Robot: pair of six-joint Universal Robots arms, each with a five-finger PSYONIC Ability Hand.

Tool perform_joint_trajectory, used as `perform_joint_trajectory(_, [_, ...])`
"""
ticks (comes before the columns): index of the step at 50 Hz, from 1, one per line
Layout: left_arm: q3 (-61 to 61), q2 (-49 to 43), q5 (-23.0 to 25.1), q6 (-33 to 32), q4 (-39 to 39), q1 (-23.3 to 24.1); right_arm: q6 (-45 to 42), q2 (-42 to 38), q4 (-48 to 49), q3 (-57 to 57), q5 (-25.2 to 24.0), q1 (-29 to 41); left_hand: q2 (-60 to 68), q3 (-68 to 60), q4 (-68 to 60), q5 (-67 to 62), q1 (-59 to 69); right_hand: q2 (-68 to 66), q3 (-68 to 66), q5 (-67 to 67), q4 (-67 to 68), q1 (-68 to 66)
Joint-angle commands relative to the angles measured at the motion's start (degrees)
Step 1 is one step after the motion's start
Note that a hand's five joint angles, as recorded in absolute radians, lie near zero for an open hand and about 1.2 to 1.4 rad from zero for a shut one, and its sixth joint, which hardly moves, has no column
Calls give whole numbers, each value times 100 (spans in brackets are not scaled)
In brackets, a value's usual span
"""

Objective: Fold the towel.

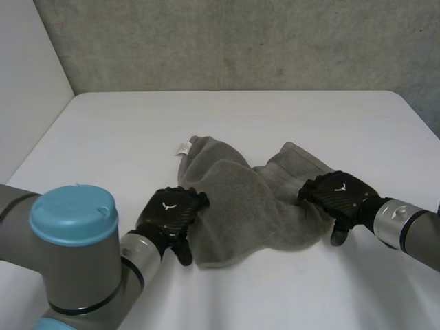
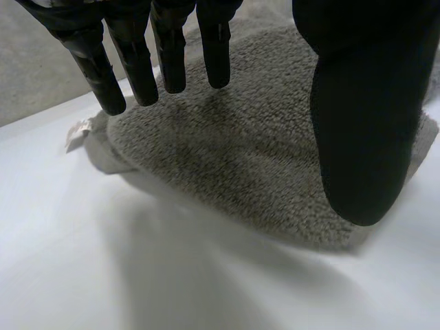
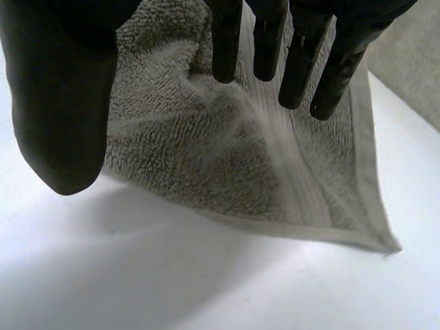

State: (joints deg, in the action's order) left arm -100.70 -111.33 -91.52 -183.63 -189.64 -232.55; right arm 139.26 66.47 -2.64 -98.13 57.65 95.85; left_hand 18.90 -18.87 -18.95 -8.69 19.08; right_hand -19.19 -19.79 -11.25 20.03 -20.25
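Partly bunched towel (image 1: 240, 206), L hand (image 1: 168, 213) left edge, R hand (image 1: 340, 196) right, fingers (image 2: 137, 69) straight, gripping nothing, undersides hidden.

One grey towel (image 1: 240, 206) sits at the middle of the frame, with one white tag (image 1: 183, 148) at its upper left. One white surface (image 1: 103, 137) carries it. Two black hands: left hand (image 1: 168, 213) lower left, right hand (image 1: 340, 196) right.
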Motion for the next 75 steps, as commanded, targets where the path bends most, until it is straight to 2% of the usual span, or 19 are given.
perform_joint_trajectory(1, [234, -370, -147, 73, -170, 148, 348, -82, 229, -31, 0, -49, 208, -211, -203, -229, 190, -234, -173, -27, 150, -127])
perform_joint_trajectory(7, [498, -731, -384, 82, -152, 315, 357, -151, 422, -66, 0, -14, 208, -211, -203, -229, 190, -351, -290, -144, 266, -244])
perform_joint_trajectory(13, [674, -986, -411, 82, -152, 377, 357, -248, 536, -75, 0, 4, 158, -161, -153, -178, 139, -1291, -1231, -1085, 1207, -1185])
perform_joint_trajectory(25, [806, -1057, -420, 82, -117, 509, 357, -451, 572, -31, 9, 13, -280, 277, 285, 259, -298, -1428, -1368, -1221, 1344, -1321])
perform_joint_trajectory(35, [824, -1154, -437, 47, -117, 579, 357, -600, 677, 48, 18, 13, -44, 41, 49, 24, -63, -2723, -2663, -2516, 2639, -2616])
perform_joint_trajectory(38, [859, -1250, -446, 38, -126, 579, 383, -609, 686, 101, 26, 21, 662, -665, -657, -683, 644, -4585, -4524, -4378, 4500, -4478])
perform_joint_trajectory(41, [920, -1329, -552, 29, -144, 579, 383, -609, 686, 127, 27, 13, 1520, -1523, -1515, -1541, 1502, -5145, -5085, -4939, 5061, -5039])
perform_joint_trajectory(43, [1042, -1487, -735, 3, -152, 579, 383, -618, 686, 188, 79, 13, 2691, -2694, -2686, -2712, 2672, -6079, -6018, -5872, 5994, -5972])
perform_joint_trajectory(46, [1122, -1567, -859, 3, -144, 579, 409, -626, 677, 276, 149, 21, 3353, -3357, -3349, -3374, 3335, -6081, -6021, -5875, 5997, -5975])
perform_joint_trajectory(51, [1491, -1576, -1280, -15, -100, 553, 838, -600, 686, 600, 307, 30, 6039, -6042, -6034, -6060, 6020, -6081, -6021, -5875, 5997, -5975])
perform_joint_trajectory(57, [2089, -1347, -1325, -50, -152, 430, 1860, -442, 686, 1489, 492, 74, 6110, -6113, -6105, -6131, 6092, -6081, -6021, -5875, 5997, -5975])
perform_joint_trajectory(61, [2766, -1206, -1316, -437, -223, 52, 2510, -293, 950, 2553, 756, 171, 6110, -6113, -6105, -6131, 6092, -6081, -6021, -5875, 5997, -5975])
perform_joint_trajectory(62, [3375, -1172, -1299, -941, -388, -201, 2771, -258, 1245, 3005, 1034, 310, 6110, -6113, -6105, -6131, 6092, -6081, -6021, -5875, 5997, -5975])
perform_joint_trajectory(63, [3860, -1163, -1290, -1364, -720, -264, 2774, -257, 1248, 3010, 1037, 311, 6110, -6113, -6105, -6131, 6092, -6081, -6021, -5875, 5997, -5975])
perform_joint_trajectory(65, [4134, -1110, -1272, -1664, -1098, -265, 3229, -12, 2001, 3440, 1624, 557, 6110, -6113, -6105, -6131, 6092, -6081, -6021, -5875, 5997, -5975])
perform_joint_trajectory(66, [4285, -997, -1264, -1893, -1519, -273, 3231, -11, 2004, 3441, 1626, 557, 6110, -6113, -6105, -6131, 6092, -6081, -6021, -5875, 5997, -5975])
perform_joint_trajectory(67, [4286, -995, -1263, -1896, -1524, -273, 3361, 163, 2344, 3467, 1835, 601, 6110, -6113, -6105, -6131, 6092, -6081, -6021, -5875, 5997, -5975])
perform_joint_trajectory(70, [4252, -576, -1159, -2159, -2398, -317, 3529, 436, 2776, 3432, 2074, 645, 6110, -6113, -6105, -6131, 6092, -6081, -6021, -5875, 5997, -5975])
perform_joint_trajectory(75, [3715, -187, -771, -2195, -3185, -361, 3538, 490, 2707, 3300, 2013, 812, 6110, -6113, -6105, -6131, 6092, -6081, -6021, -5875, 5997, -5975])
